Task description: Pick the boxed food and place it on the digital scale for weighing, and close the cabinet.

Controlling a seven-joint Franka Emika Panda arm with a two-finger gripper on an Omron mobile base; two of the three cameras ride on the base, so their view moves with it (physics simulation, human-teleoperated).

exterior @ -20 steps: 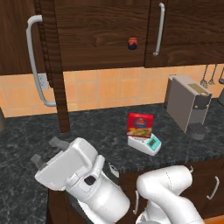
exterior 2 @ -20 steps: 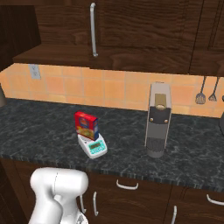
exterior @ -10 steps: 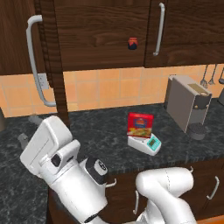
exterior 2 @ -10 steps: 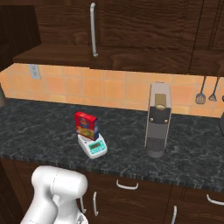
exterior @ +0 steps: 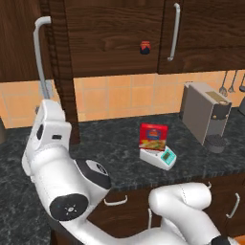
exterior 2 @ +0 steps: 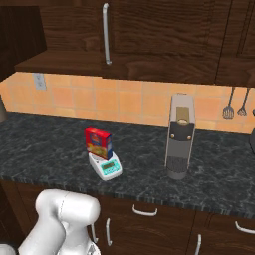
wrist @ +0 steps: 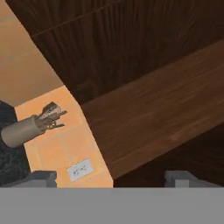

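At the far left of the left base view, the cabinet (exterior: 64,72) door is seen swung out edge-on, its long grey bar handle (exterior: 40,55) facing left, with the white arm raised just beside it. In the hand view the pincer (wrist: 111,178) is seen with its two tips set wide apart and nothing between them, pointed at the door's underside and the tiled wall with its outlet (wrist: 79,169).

Further right, on the dark tabletop (exterior: 115,153), the boxed food (exterior: 153,137) is found standing upright on the digital scale (exterior: 158,157), so the weighing step is judged done. A small dark red jar (exterior: 145,47) is seen inside the open cabinet, and a grey coffee machine (exterior: 205,112) stands at the right.

Only the closing appears left. A push near the hinge could stall, and a wide sweep of the elbow could topple the box.
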